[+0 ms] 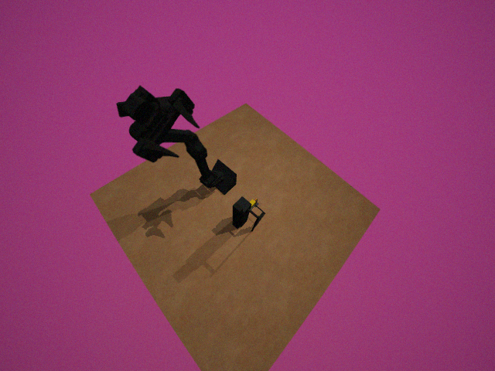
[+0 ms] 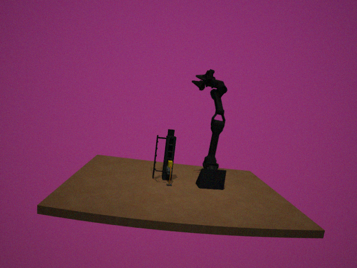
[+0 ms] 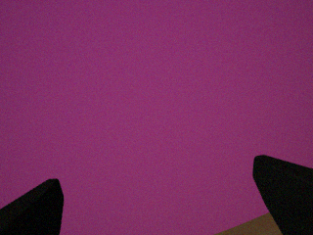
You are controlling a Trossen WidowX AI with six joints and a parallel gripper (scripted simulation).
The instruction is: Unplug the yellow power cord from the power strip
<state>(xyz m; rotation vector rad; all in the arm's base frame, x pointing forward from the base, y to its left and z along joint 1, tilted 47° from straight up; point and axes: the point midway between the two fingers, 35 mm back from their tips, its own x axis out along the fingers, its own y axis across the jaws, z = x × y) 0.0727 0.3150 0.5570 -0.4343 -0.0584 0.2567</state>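
Nothing done yet: the yellow plug (image 2: 170, 163) sits low in the upright power strip (image 2: 169, 154) on the tabletop (image 2: 115, 196), while the gripper (image 2: 199, 82) hangs high, fingers wide and empty, well apart

Matte black arm (image 2: 215, 138) w/ boxy base (image 2: 211, 178), angular segments, end effector (image 1: 182, 137) w/ pointed fingers (image 1: 191, 117).
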